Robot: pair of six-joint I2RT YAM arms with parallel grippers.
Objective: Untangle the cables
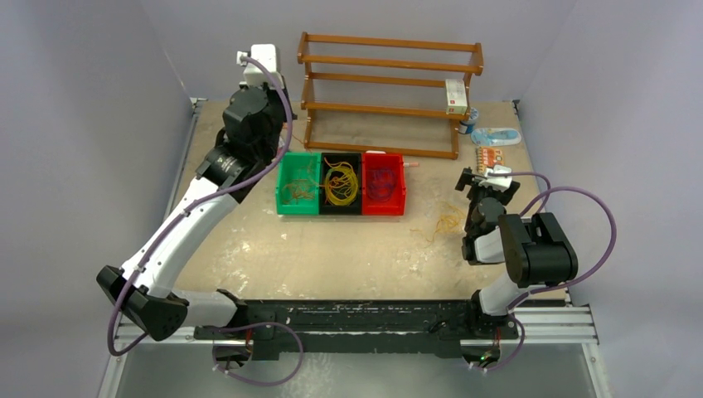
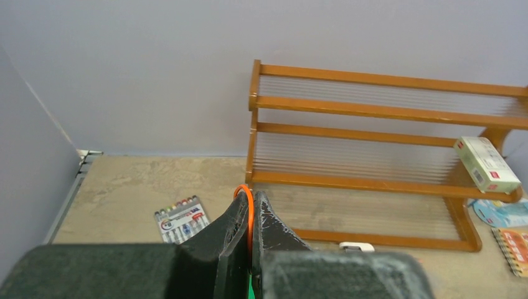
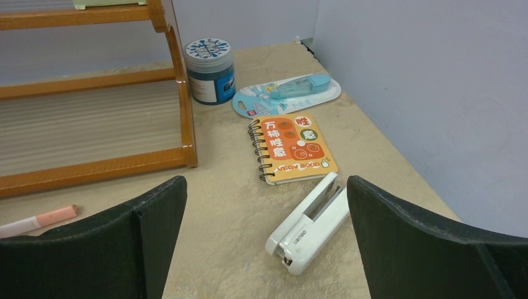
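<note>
Nearest me, a loose tangle of cables (image 1: 448,222), yellow and orange strands, lies on the table (image 1: 348,257) just beside my right arm. The right gripper (image 3: 266,187) hangs with its fingers spread wide and nothing between them, placed, I judge, to work that bunch next. Below it lies a white stapler (image 3: 308,227), its lettering too small for me to read, and past it a spiral notebook (image 3: 296,149) printed "VERY GOOD" under Chinese characters. Further out three bins stand touching in a row: the green bin (image 1: 297,211) with orange strands, the black bin (image 1: 341,212) with yellow, the red bin (image 1: 384,212) with dark purple, which reads to me as sorting by colour. My left gripper (image 2: 250,202) is pinched tight on a single orange cable (image 2: 244,190), raised near the green bin, probably so the strand hangs free before I drop it in. Farthest stands the wooden rack (image 2: 373,134) holding a white box (image 2: 487,163) with red print I cannot read. Around it are a pen set (image 2: 182,218), a blue-labelled jar (image 3: 210,71) and a correction tape pack (image 3: 286,93), all illegible.
</note>
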